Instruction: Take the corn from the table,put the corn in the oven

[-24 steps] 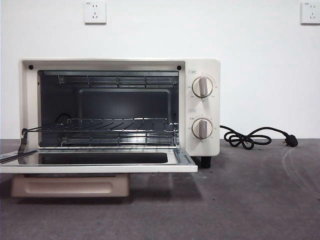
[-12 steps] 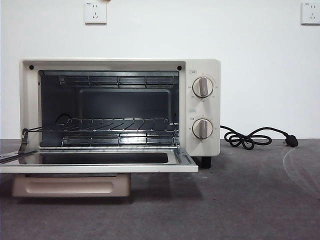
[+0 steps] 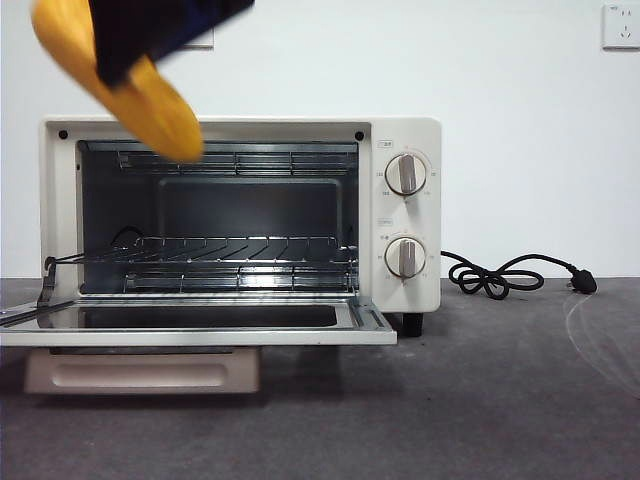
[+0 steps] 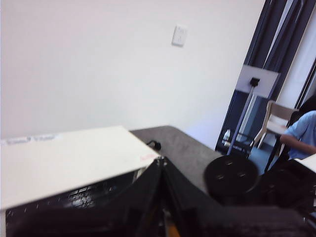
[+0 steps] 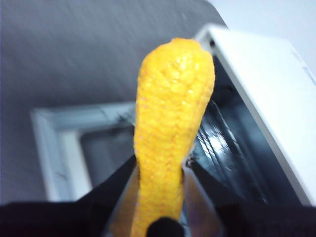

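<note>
My right gripper comes in high at the front view's upper left, shut on the yellow-orange corn, which hangs tilted above the oven's top left corner. In the right wrist view the corn stands up between the black jaws of my right gripper, over the open door and the dark cavity. The cream-white oven stands on the grey table with its glass door folded down flat and a wire rack inside. My left gripper waits, shut and holding nothing, above the oven's top.
The black cord lies coiled on the table to the right of the oven, with its plug at the far right. Two round knobs sit on the oven's right panel. Wall sockets are on the white wall behind.
The right gripper with the corn has come into the front view at the upper left; it was out of view before. The oven, its door and the cord have not moved.
</note>
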Controlling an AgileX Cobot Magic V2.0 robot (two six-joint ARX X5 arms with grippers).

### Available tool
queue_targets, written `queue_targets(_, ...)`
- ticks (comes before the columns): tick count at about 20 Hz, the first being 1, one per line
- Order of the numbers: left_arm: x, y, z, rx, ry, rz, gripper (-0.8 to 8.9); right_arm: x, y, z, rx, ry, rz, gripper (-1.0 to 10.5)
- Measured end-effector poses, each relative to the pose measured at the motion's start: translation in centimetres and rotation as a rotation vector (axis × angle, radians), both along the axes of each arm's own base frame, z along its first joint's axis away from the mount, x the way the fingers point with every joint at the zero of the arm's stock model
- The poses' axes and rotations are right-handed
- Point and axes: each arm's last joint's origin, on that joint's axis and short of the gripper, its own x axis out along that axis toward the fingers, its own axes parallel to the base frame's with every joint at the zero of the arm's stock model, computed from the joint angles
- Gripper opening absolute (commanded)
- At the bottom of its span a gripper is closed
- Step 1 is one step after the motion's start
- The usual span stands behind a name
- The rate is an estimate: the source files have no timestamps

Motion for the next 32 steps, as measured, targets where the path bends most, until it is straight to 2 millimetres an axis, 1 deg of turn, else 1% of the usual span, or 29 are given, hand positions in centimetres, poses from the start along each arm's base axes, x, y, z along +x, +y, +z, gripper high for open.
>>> queue_targets(4,0.1,0.0,-0.3,0.024,0.027,0.024,-0.06,1.0,1.3,-2.2,-0.113,-0.108,-0.040,-0.1)
queue_targets(8,0.1,0.1,-0.5,0.029,0.039,0.029,-0.06,1.8,2.4,-3.8,-0.184,-0.213,-0.072,-0.1)
queue_targets(15,0.1,0.1,-0.5,0.029,0.042,0.029,-0.06,3.7,3.2,-6.1,-0.259,-0.301,-0.122,-0.1)
queue_targets(18,0.1,0.1,-0.5,0.029,0.043,0.029,-0.06,4.8,3.1,-6.9,-0.288,-0.322,-0.159,-0.1)
queue_targets(23,0.1,0.1,-0.6,0.040,0.054,0.029,-0.06,6.7,2.3,-7.7,-0.317,-0.318,-0.206,-0.1)
queue_targets(29,0.0,0.1,-1.0,0.066,0.079,0.029,-0.06,8.7,1.0,-7.9,-0.332,-0.310,-0.264,0.0)
queue_targets(32,0.0,0.1,-1.0,0.067,0.080,0.029,-0.06,9.2,0.6,-8.1,-0.353,-0.290,-0.255,0.1)
